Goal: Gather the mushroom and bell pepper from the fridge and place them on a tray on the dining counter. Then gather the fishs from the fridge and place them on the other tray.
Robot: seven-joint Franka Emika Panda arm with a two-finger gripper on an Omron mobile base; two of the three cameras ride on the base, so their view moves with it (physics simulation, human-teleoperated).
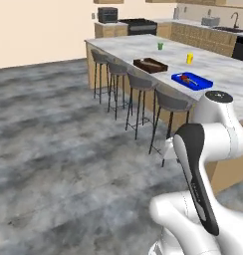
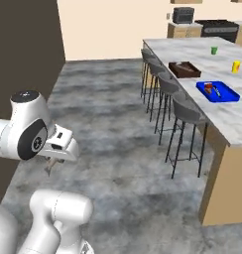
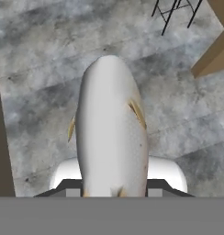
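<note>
A silvery-grey fish (image 3: 111, 128) is sitting lengthwise between the jaws of the gripper (image 3: 113, 189), its pale body running straight out ahead of the hand with small yellowish fins sticking out on either side; the jaws are pinching it at its near end, one dark finger (image 3: 68, 187) showing on each flank; in the right base view the gripper (image 2: 51, 166) is hanging under the white wrist with a bit of the fish (image 2: 50, 168) poking down below it, above the grey mottled floor (image 2: 118, 129); beyond the fish's far end, the floor is stretching away to the legs of a grey stool (image 3: 176, 13) and a tan corner of the dining counter (image 3: 215, 55); well apart from the hand, up on the counter's marbled top (image 2: 227, 116), the blue tray (image 2: 218, 92) is lying with small things in it, a reddish one among them, too small to tell apart; just past it along the counter the dark brown wooden tray (image 2: 185, 69) is lying; farther still a yellow cup (image 2: 236, 66) and a green cup (image 2: 214, 50) are standing on the counter; a row of stools (image 2: 187, 111) is lining the counter's side nearest the hand.
</note>
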